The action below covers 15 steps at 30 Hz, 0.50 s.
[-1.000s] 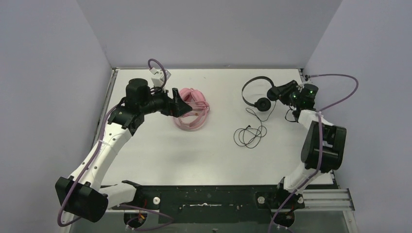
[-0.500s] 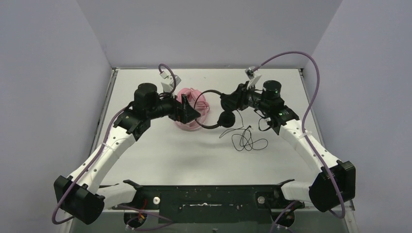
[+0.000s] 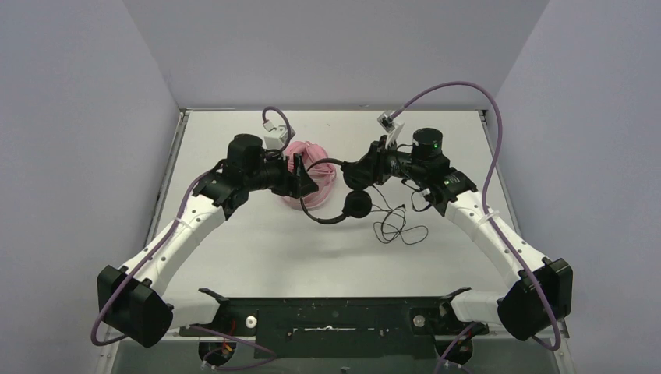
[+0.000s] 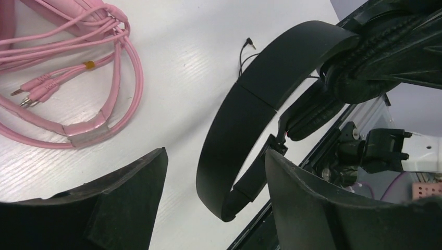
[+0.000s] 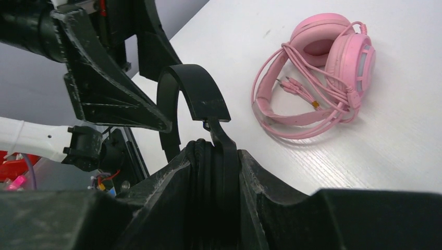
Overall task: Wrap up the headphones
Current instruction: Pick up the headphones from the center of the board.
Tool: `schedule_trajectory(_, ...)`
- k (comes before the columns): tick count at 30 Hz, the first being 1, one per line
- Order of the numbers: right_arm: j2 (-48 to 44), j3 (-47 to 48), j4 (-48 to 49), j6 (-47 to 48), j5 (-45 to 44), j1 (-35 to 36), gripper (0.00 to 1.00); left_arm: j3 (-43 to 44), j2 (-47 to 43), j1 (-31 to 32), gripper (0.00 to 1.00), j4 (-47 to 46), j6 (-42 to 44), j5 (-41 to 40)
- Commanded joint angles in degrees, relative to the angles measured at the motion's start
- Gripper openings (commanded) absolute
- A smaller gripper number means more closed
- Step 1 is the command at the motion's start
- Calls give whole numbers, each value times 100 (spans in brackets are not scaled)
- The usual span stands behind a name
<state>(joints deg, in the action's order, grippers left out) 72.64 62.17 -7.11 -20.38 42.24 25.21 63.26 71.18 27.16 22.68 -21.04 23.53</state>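
One black headset (image 5: 195, 87), clamped in right fingers (image 5: 271, 195)

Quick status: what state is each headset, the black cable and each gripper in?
Pink padded over-ear headphones: lying on the table, cable looped around them.
Black on-ear headphones: held above the table by one earcup.
Thin black cable: loose tangle on table.
Left gripper: open, straddling the black headband.
Right gripper: shut on the earcup.

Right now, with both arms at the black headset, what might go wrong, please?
The left gripper sits open astride the band of the black headphones, which the right gripper clamps by one earcup; a skewed close could twist them loose. The black cable trails on the table and may snag or drag into the pink headphones.
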Motion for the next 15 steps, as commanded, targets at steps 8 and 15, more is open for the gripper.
schedule_trajectory(8, -57, 415, 660, -624, 874, -282, 0, 265, 155, -15, 66, -11, 78, 434)
schedule_trajectory(15, -9, 511, 541, -677, 1174, -421, 0, 214, 92, -52, 29, -143, 53, 561)
